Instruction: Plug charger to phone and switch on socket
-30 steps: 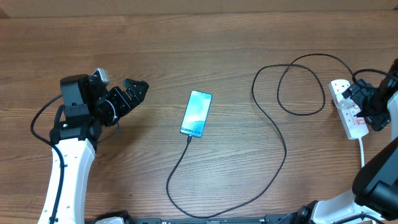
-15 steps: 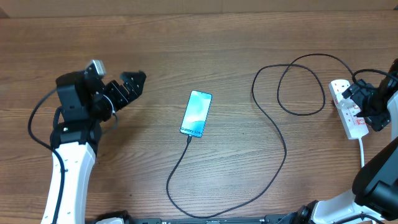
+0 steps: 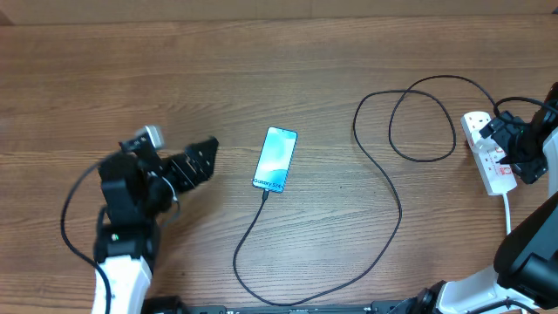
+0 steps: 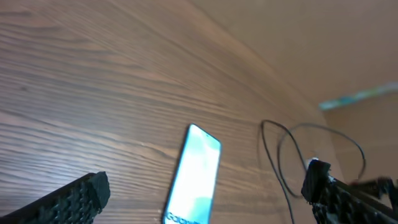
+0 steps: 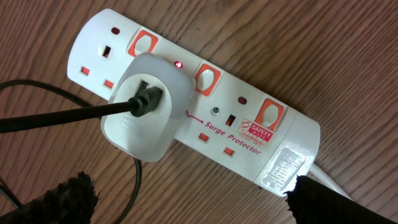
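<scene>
Left tool [image 3: 207,155] had drawn back toward the near tabletop edge, jaws wide beside the phone [image 3: 275,159]; right tool [image 5: 193,198] hung wide over the socket [image 5: 236,118].

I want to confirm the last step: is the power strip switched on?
Likely on: on the white oblong power strip, a small red light glows by the white plug adapter. Switch position itself: cannot tell.
</scene>
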You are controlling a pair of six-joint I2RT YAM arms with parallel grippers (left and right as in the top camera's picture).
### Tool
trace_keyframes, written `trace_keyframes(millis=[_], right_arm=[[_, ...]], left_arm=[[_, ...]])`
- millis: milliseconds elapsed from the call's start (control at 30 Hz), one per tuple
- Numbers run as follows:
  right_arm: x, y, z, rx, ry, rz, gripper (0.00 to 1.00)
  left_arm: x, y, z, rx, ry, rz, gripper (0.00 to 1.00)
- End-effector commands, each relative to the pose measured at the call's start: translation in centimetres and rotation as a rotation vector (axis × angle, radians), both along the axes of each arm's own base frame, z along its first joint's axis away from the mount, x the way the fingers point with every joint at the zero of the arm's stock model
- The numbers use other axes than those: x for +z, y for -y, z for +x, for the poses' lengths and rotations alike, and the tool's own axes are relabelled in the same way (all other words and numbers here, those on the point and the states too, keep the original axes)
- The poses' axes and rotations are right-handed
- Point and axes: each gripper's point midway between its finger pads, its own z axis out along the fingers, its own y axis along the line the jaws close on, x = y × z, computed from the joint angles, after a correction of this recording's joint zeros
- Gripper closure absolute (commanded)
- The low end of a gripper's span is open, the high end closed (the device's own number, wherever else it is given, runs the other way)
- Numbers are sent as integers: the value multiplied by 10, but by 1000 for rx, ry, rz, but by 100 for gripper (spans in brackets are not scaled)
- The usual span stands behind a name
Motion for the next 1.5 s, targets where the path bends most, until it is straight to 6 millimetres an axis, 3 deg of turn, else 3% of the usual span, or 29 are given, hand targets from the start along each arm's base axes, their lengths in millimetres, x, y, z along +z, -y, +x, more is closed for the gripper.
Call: trace_keyframes(millis=[0,600,933,1200,1367,1467], right_arm=[[2,-1,2,11,10,-2,0],[2,-1,2,11,10,-2,0],[2,-1,2,11,10,-2,0],[2,-1,2,11,10,-2,0],[2,-1,2,11,10,-2,0],[2,-1,2,11,10,-2,0]], left_arm=[[6,6,-12,-23,62,21,0],[-23,9,-56,-22,157,29,0],[-15,10,-71,-21,319,41,0],[14,10,-79,-19,491,54,0],[8,10,-82,-18,512,56,0],[17,10,-84,-19,553,59,0]])
